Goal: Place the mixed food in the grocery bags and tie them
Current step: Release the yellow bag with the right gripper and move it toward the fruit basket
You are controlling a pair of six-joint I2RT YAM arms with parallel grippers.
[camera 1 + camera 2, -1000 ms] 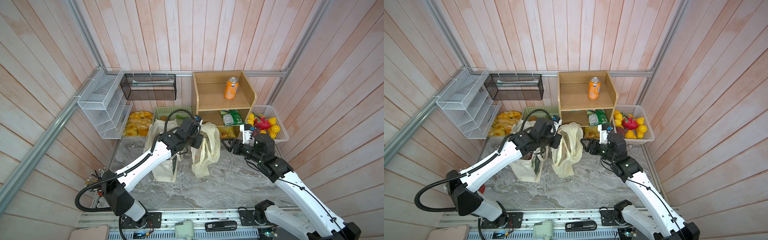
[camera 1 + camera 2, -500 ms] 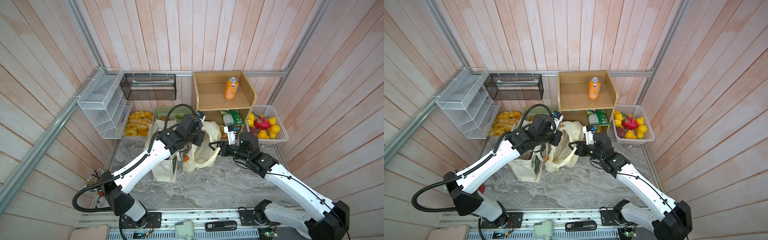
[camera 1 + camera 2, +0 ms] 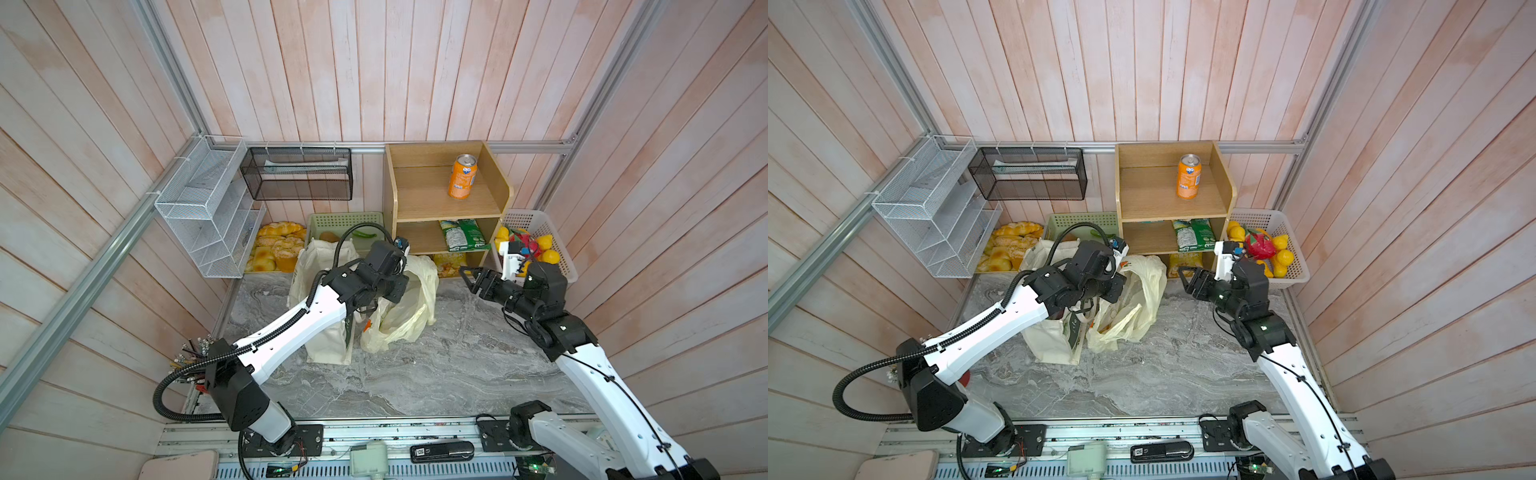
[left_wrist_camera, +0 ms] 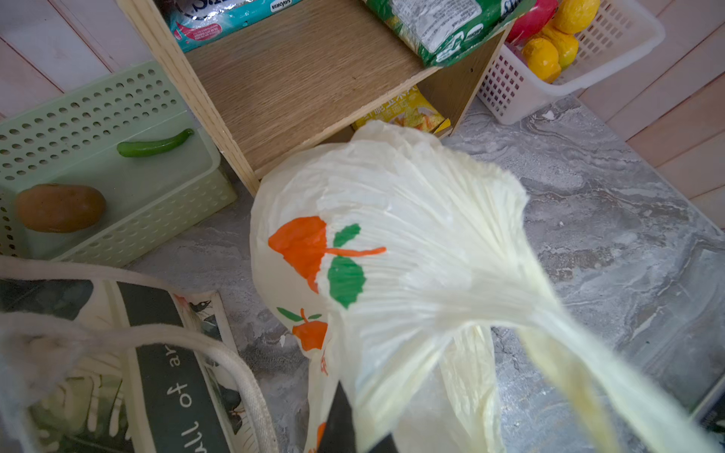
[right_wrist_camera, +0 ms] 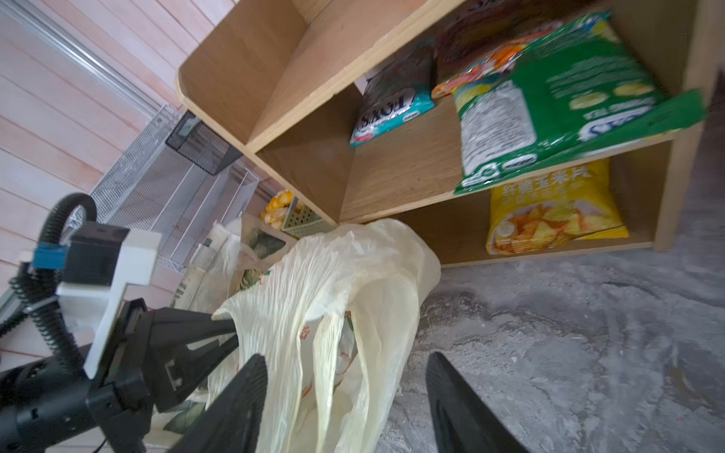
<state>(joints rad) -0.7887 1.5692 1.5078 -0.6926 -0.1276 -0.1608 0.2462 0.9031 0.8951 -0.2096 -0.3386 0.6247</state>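
The pale-yellow plastic grocery bag (image 3: 409, 307) (image 3: 1138, 303) with orange fruit print slumps on the marble floor beside the cream canvas tote (image 3: 328, 345) (image 3: 1050, 340). My left gripper (image 5: 231, 329) is shut on the plastic bag's bunched handle (image 4: 549, 313) and holds it up. One dark finger (image 4: 341, 423) shows under the film. My right gripper (image 3: 467, 279) (image 3: 1185, 281) (image 5: 345, 368) is open and holds nothing. It hangs just right of the bag, in front of the shelf. The mixed food is hidden; I cannot see inside either bag.
A wooden shelf (image 3: 440, 199) holds an orange can (image 3: 462, 176), a green packet (image 3: 463, 235) and a yellow packet (image 5: 549, 208). A white basket (image 3: 536, 220) of yellow fruit stands at the right. A green basket (image 4: 117, 164), bread (image 3: 276, 249) and wire racks (image 3: 208, 208) are at the left.
The right gripper reached in to the plastic bag half a second ago and has drawn back to the right, open. The bag has sagged wider. The left gripper kept its hold.
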